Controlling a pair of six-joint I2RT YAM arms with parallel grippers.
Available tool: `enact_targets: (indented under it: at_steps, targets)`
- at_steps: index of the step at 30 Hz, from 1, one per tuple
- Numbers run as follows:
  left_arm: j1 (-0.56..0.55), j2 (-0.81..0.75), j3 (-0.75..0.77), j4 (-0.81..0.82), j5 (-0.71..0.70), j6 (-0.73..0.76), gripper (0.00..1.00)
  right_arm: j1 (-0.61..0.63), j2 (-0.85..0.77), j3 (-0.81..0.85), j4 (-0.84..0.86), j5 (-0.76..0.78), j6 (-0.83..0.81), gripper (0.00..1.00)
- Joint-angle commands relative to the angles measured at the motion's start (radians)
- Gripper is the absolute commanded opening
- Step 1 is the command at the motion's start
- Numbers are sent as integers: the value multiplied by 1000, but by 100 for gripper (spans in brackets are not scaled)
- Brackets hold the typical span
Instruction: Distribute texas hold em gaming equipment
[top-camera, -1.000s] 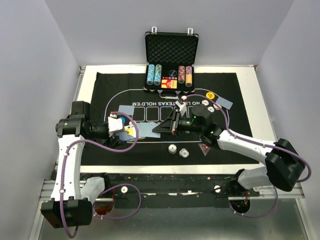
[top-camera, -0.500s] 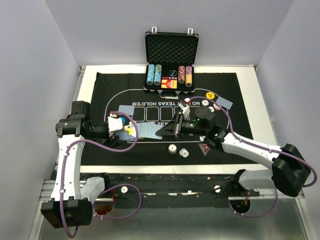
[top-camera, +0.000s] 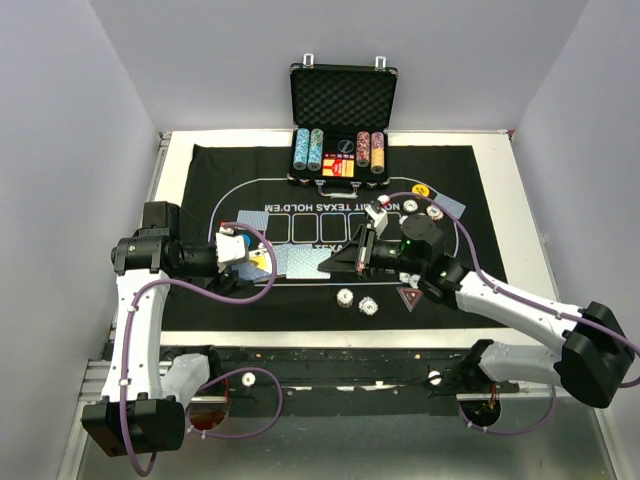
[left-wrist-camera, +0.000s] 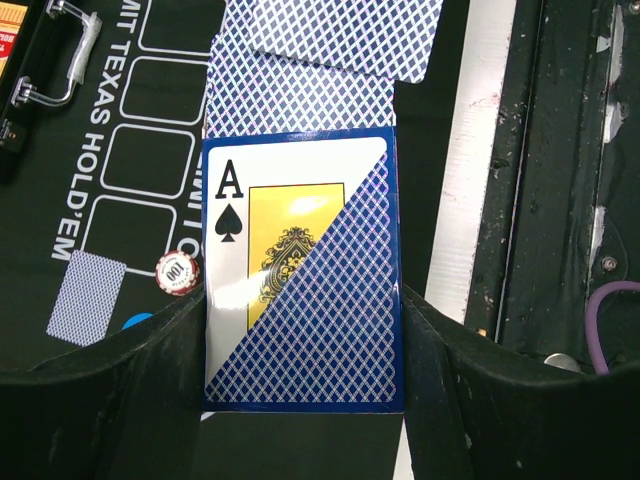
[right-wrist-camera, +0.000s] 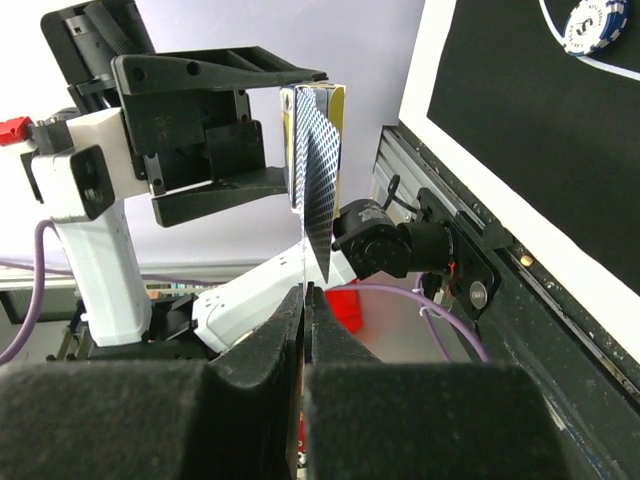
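Your left tool (left-wrist-camera: 303, 345) was clamped on the deck (left-wrist-camera: 262, 215) (ace showing); your right tool (right-wrist-camera: 305, 300) pinched one blue-backed card (right-wrist-camera: 314, 170).

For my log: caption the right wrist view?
Right gripper pinches a blue-backed card drawn clear of the deck held by the left gripper.

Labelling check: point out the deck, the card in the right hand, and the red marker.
deck (left-wrist-camera: 300, 300): left wrist view, middle of its face.
card (right-wrist-camera: 318, 170): right wrist view, its blue back, mid-height.
red marker (top-camera: 410, 298): top view, its centre.
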Motion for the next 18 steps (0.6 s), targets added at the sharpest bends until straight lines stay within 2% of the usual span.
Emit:
enact_targets:
  at_steps: [1, 11, 18]
  targets:
    - [1, 0, 27, 19, 70, 3, 47, -7, -31, -29, -31, 13, 3, 9]
    - [0, -1, 22, 18, 79, -3, 47, -11, -23, -26, -8, -24, 3, 9]
    - [0, 14, 19, 21, 85, -11, 46, -14, -43, -26, 72, -58, 9, 9]
